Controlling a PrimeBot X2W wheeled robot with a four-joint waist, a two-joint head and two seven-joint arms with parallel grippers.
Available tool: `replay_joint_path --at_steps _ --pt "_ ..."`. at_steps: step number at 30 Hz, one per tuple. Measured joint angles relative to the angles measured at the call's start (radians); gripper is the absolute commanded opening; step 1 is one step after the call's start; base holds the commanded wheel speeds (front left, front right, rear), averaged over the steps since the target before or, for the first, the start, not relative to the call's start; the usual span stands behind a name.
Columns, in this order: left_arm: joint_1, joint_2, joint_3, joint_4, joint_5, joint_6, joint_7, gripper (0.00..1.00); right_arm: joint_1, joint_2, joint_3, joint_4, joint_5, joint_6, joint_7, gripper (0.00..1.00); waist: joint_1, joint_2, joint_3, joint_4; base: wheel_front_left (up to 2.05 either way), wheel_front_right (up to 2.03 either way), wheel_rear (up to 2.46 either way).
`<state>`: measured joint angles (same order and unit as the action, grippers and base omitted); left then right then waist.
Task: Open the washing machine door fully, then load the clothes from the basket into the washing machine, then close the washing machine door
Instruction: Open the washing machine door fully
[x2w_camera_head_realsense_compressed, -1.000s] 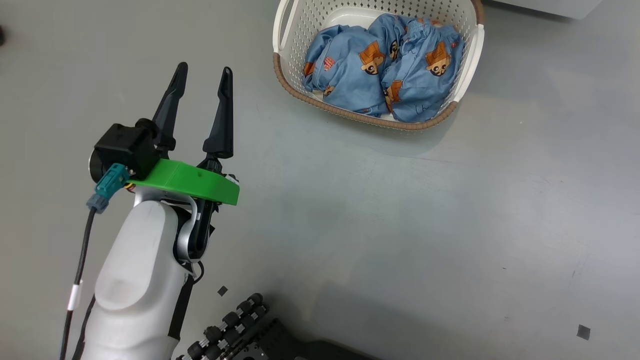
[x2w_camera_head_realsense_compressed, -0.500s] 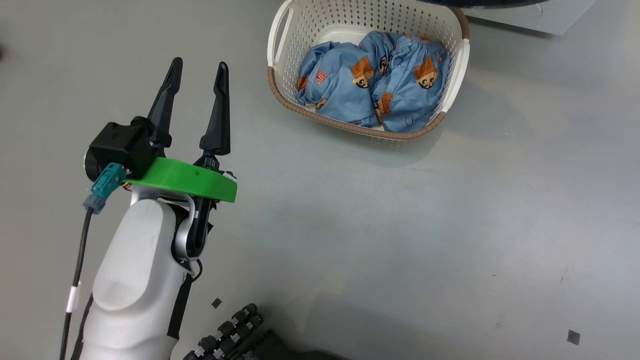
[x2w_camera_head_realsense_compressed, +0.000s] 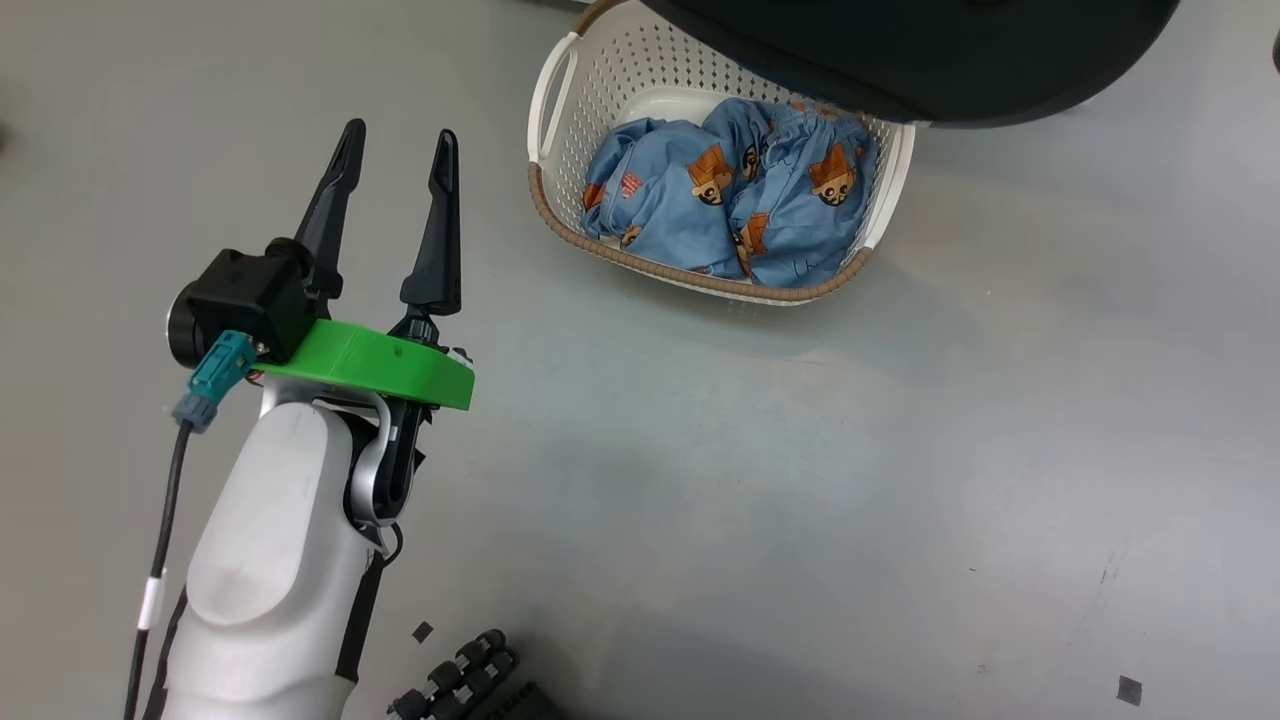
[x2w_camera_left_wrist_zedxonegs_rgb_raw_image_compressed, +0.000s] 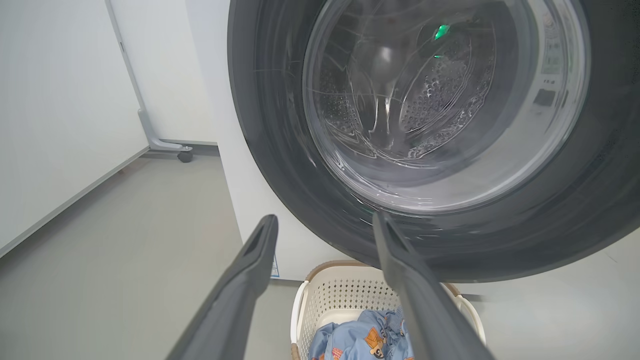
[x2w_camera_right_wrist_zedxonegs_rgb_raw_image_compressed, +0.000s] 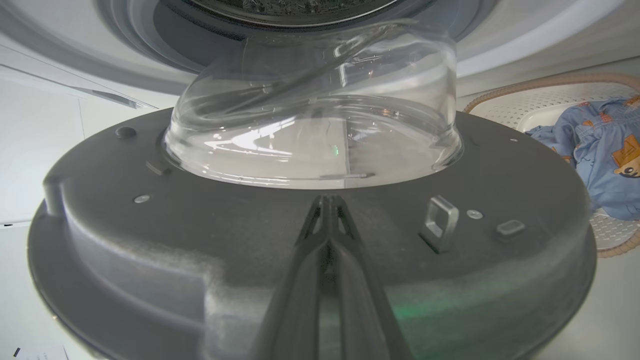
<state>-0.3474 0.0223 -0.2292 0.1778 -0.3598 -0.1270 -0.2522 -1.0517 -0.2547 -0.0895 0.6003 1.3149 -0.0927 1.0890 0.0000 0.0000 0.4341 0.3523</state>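
Door (x2w_camera_head_realsense_compressed: 900, 50) is swung part-open above basket (x2w_camera_head_realsense_compressed: 545, 95) w/ clothes (x2w_camera_head_realsense_compressed: 730, 200) on floor (x2w_camera_head_realsense_compressed: 800, 500); opening step is judged in hand. Right gripper (x2w_camera_right_wrist_zedxonegs_rgb_raw_image_compressed: 327, 200) is closed tight, empty, tips at door's inner face; left gripper (x2w_camera_head_realsense_compressed: 395, 150) is spread wide, empty. Nxt: door to be pushed fully open.

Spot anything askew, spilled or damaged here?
Nothing spilled or damaged. One oddity: the round black-rimmed glass door overhangs the far end of the cream perforated basket and some of the blue printed clothes.
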Motion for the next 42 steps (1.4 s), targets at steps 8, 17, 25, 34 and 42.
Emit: replay_joint_path --at_steps 8,17,25,34,42 --pt "0.022 0.0 0.0 0.004 0.003 0.0 0.0 1.0 0.079 0.003 0.028 -0.049 0.03 -0.005 0.104 0.0 0.0 0.0 -0.035 0.001 0.0 0.0 0.0" --pt "0.047 0.0 -0.017 0.009 0.011 0.0 0.0 1.0 0.157 0.037 0.048 -0.119 0.059 -0.005 0.174 0.0 0.0 0.0 -0.08 0.01 0.0 0.0 0.0" --pt "0.068 0.001 -0.03 0.012 0.011 0.0 0.0 1.0 0.237 0.073 0.088 -0.183 0.068 -0.005 0.221 0.0 0.0 0.0 -0.114 0.027 0.0 0.0 0.0" --pt "0.082 0.001 -0.029 0.01 0.011 0.0 0.0 1.0 0.275 0.165 0.123 -0.253 0.095 -0.006 0.222 0.0 0.0 0.0 -0.13 0.034 0.0 0.0 0.0" --pt "0.082 0.001 -0.039 0.008 0.01 0.0 0.0 1.0 0.315 0.178 0.176 -0.279 0.101 -0.008 0.222 0.0 0.0 0.0 -0.127 0.038 0.0 0.0 0.0"
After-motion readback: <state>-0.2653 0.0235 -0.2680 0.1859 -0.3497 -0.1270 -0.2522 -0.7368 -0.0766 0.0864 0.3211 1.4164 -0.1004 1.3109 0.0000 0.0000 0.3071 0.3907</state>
